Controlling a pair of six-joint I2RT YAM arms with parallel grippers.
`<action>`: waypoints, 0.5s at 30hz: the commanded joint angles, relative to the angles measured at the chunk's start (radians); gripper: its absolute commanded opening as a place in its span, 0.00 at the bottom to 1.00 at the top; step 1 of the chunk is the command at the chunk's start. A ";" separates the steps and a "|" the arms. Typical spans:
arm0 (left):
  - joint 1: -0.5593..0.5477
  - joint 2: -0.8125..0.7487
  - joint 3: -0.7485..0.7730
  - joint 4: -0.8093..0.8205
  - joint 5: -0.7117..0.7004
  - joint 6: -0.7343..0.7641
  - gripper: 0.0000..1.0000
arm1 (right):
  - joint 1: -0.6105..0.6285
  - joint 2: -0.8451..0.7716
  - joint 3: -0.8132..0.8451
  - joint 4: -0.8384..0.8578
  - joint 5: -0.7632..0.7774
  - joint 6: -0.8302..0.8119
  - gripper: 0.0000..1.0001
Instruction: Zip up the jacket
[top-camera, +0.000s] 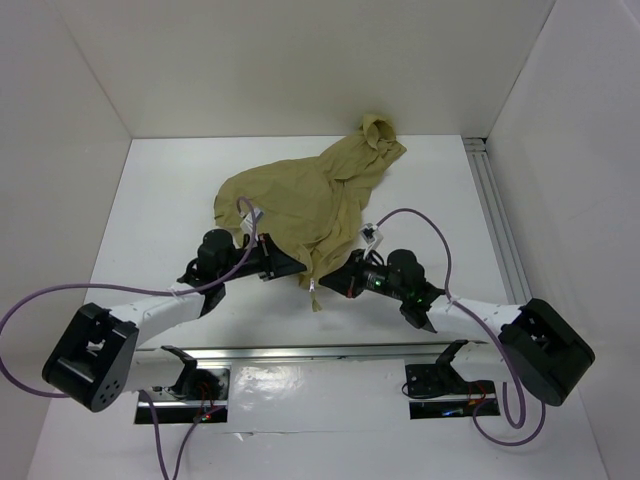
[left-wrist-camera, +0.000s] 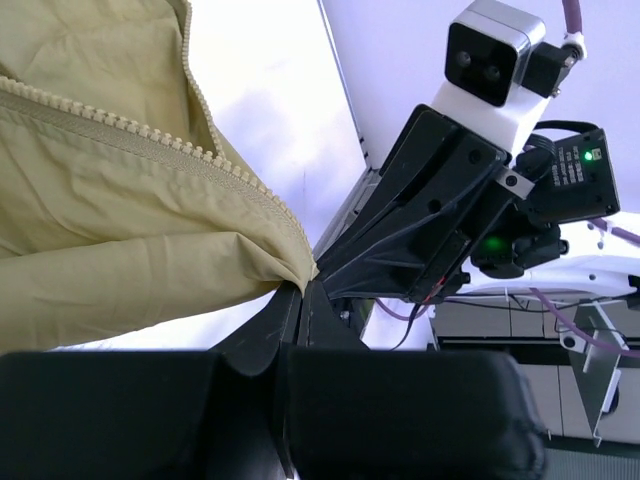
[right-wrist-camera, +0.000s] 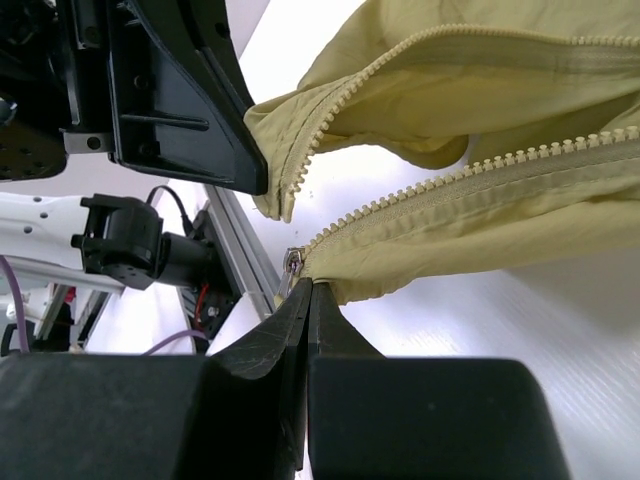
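Note:
The olive-tan jacket (top-camera: 305, 195) lies bunched on the white table, hood at the far side, its front open. My left gripper (top-camera: 298, 268) is shut on the bottom corner of one front panel (left-wrist-camera: 200, 240), whose zipper teeth (left-wrist-camera: 150, 135) run up and to the left. My right gripper (top-camera: 327, 282) is shut on the bottom hem of the other panel (right-wrist-camera: 480, 215), right beside the metal zipper slider (right-wrist-camera: 292, 262). The two grippers face each other, nearly touching. The left gripper's panel end (right-wrist-camera: 285, 170) hangs just above the slider in the right wrist view.
White walls enclose the table on three sides. An aluminium rail (top-camera: 300, 356) runs along the near edge by the arm bases, and another rail (top-camera: 497, 225) along the right side. Purple cables (top-camera: 420, 220) loop off both arms.

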 joint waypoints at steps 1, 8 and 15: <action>0.009 0.023 -0.009 0.138 0.063 -0.051 0.00 | -0.014 0.002 0.014 0.080 -0.018 -0.001 0.00; 0.009 0.032 -0.019 0.152 0.063 -0.064 0.00 | -0.023 -0.007 0.014 0.089 -0.018 0.009 0.00; 0.009 0.032 -0.019 0.152 0.063 -0.064 0.00 | -0.032 0.003 0.014 0.118 -0.027 0.009 0.00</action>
